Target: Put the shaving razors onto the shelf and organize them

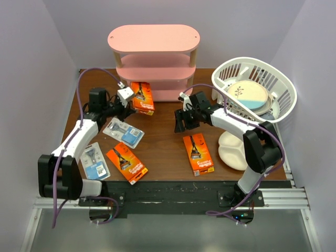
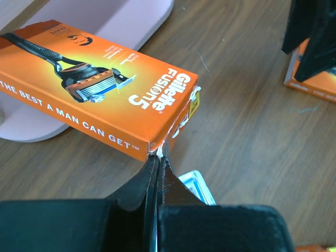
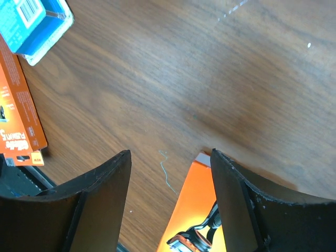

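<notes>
Left end effector [image 2: 159,157] clamped on orange Gillette Fusion5 pack [image 2: 100,89], right end effector [image 3: 169,155] apart

Room bright, light even and soft from overhead; shadows faint. Top view sharp, slight bend at edges; dim patches under shelf [image 1: 153,38] boards and under basket [image 1: 280,84]. Left wrist view: orange pack [image 2: 100,86] just ahead of pinched left fingers [image 2: 137,188] crisp, print readable, soft shadow beneath it; fingers black, detail lost. Right wrist view: pale sheen on table [image 3: 210,79] beyond spread right fingers [image 3: 102,194]; blue pack [image 3: 31,21] far up-left of them slightly soft.
</notes>
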You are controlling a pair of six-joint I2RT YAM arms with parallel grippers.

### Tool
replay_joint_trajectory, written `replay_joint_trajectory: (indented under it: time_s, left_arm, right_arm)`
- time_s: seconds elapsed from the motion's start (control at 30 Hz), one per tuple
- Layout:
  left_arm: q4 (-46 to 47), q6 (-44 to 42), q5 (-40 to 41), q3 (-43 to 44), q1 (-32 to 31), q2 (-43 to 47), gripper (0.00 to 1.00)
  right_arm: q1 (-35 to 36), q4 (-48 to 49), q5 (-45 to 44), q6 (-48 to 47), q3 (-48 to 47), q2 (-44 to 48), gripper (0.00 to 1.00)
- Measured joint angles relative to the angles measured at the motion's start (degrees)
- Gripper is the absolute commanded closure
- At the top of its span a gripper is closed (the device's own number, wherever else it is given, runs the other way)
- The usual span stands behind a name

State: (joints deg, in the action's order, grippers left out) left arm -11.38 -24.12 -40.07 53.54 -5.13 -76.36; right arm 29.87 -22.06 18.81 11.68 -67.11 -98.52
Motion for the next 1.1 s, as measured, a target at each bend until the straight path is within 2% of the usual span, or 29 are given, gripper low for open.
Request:
replay_joint_trajectory:
  time_s: [0.53, 0.9, 1.1]
  left_arm:
    - [10.29, 7.69, -6.56, 6.91, 7.06, -22.49, 1.0]
    - [3.56, 8.37, -7.3, 21.99, 10.93, -37.16, 1.0]
    - [2.27, 14.69, -6.99, 28.26, 11.06, -41.62, 1.0]
  right_arm:
    - [-0.7, -0.28, -0.31, -1.79, -1.55, -0.15, 0.33]
    - [-0.7, -0.31, -0.33, -2.4, -1.55, -0.15, 0.32]
    - [-0.7, -0.37, -0.31, -2.56, -1.7, -0.22, 0.32]
